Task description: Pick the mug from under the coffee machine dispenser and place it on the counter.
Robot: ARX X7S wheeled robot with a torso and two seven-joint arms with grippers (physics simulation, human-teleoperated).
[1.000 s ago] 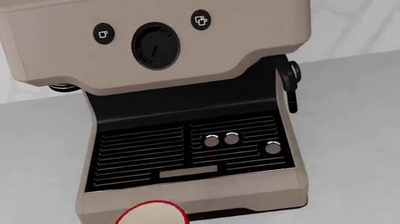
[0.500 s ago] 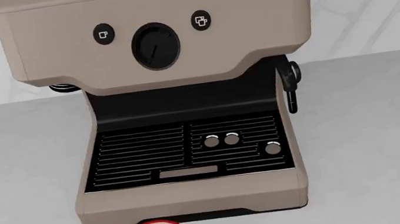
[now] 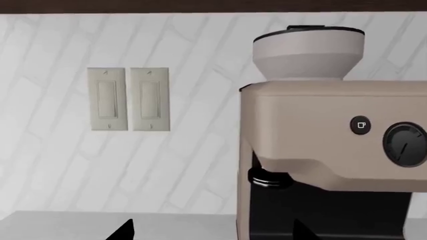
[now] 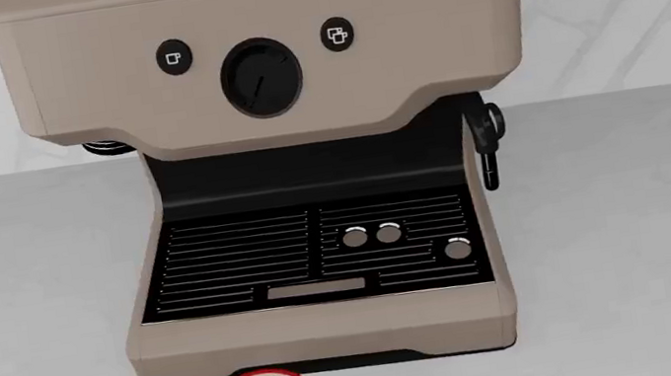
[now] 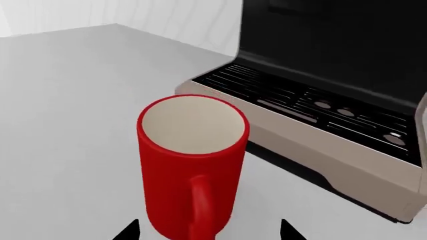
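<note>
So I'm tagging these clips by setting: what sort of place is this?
Most likely a home kitchen: an espresso machine on a white counter, tiled backsplash with light switches, and a mug.

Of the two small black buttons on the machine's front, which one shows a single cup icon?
The button left of the round dial in the head view; the other button, right of the dial, shows a doubled cup icon.

Glossy red mug [image 5: 190, 175], beige coffee machine dispenser [image 4: 255, 50], white counter [image 5: 67, 100]

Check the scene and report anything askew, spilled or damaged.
Nothing stands out. The mug stands upright and empty on the counter, off the drip tray, in front of the coffee machine dispenser. No spill or damage shows.
</note>
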